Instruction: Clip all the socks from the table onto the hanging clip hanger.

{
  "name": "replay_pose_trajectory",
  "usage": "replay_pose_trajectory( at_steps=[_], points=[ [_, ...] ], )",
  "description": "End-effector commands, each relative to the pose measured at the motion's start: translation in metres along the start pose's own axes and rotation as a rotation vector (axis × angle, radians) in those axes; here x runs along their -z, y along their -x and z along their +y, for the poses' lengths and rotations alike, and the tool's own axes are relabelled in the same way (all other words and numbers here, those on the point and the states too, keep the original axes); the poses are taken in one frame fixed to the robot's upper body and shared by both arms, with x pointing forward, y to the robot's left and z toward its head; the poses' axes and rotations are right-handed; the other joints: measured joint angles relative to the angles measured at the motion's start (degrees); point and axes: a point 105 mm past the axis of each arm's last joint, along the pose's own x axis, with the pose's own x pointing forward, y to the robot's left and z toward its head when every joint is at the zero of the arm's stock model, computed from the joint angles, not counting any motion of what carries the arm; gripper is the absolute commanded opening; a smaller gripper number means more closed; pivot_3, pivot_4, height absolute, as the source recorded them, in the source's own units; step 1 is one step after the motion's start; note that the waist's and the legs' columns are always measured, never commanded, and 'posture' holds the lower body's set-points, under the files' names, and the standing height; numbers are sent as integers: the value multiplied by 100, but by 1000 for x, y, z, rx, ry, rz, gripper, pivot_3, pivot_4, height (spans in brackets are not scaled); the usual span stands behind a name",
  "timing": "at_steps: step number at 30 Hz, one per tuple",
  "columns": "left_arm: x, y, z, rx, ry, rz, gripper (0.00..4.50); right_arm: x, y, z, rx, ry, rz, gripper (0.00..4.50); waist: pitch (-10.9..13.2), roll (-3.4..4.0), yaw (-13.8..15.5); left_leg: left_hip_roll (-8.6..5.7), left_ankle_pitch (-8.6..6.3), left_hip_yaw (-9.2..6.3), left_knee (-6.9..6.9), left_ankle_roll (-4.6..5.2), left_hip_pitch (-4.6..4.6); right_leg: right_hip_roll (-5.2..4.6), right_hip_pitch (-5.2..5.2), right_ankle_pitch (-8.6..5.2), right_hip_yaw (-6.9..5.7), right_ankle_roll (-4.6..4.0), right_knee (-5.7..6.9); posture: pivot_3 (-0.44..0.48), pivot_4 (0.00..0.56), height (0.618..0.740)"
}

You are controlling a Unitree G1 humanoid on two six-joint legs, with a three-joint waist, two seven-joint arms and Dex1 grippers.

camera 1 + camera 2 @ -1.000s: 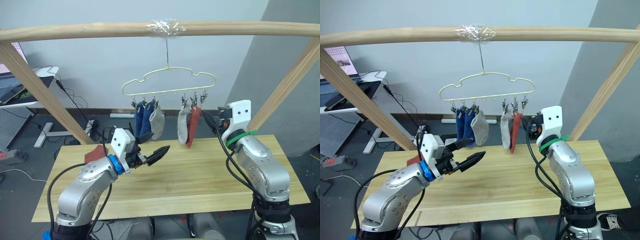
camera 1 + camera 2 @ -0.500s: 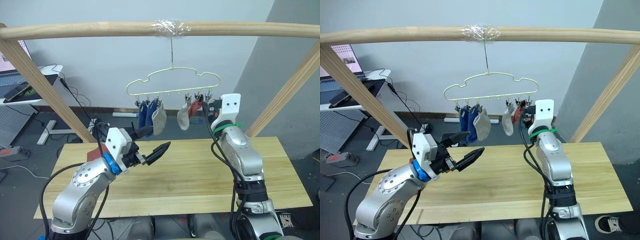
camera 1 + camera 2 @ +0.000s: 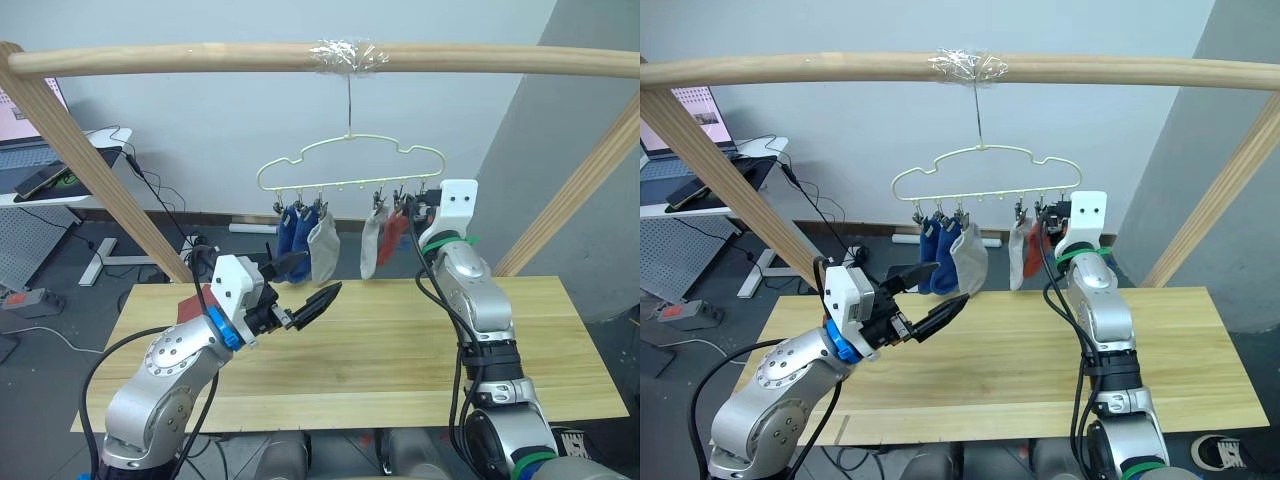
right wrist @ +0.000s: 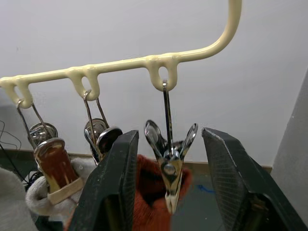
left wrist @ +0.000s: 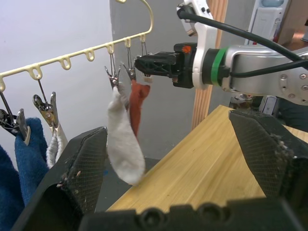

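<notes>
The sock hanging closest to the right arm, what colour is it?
Rust-red, clearest in the left wrist view.

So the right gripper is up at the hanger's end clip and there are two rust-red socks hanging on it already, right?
Not quite. One rust-red sock hangs on the clip hanger, as the left wrist view shows, beside a grey sock. Another rust-red piece lies on the table behind the left arm. The right gripper is indeed up at the end clip.

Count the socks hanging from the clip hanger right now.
5: two blue socks and a grey sock at the left end of the clip hanger, then a grey sock and a rust-red sock toward the right. Another may be hidden.
</notes>
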Motion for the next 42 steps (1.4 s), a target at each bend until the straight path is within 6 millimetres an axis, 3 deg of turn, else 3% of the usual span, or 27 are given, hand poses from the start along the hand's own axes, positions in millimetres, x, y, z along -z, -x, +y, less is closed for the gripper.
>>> replay_pose_trajectory(
  at_steps=[1, 30, 33, 38, 42],
  points=[
    [-16, -2, -8, 32, -37, -60, 4500, -21, -4, 6, -6, -14, -81, 2172, 0, 0, 0, 0, 0, 0, 0, 0, 0, 0, 0, 0, 0, 0, 0, -1, 136, 740],
    [-18, -6, -15, 52, -15, -74, 4500, -20, -10, 16, -20, -30, -91, 2172, 0, 1, 1, 0, 0, 0, 0, 0, 2, 1, 0, 4, 0, -9, 5, 9, 142, 740],
    [-17, -6, -15, 53, -12, -74, 4500, -17, -10, 16, -18, -34, -75, 1566, 0, 1, 2, 0, 0, 0, 0, 0, 2, 1, 0, 4, 0, -9, 5, 10, 140, 740],
    [-16, -5, -14, 53, -9, -70, 4500, -15, -11, 12, -11, -36, -63, 73, 0, 1, 2, 0, 0, 0, 0, 0, 2, 1, 0, 4, 0, -9, 5, 9, 139, 740],
    [-14, -5, -14, 56, -7, -68, 4500, -14, -9, 7, -7, -32, -61, 31, 0, 1, 6, 0, 0, -1, 1, 0, 2, 1, 1, 5, 0, -9, 5, 7, 137, 740]
  ],
)
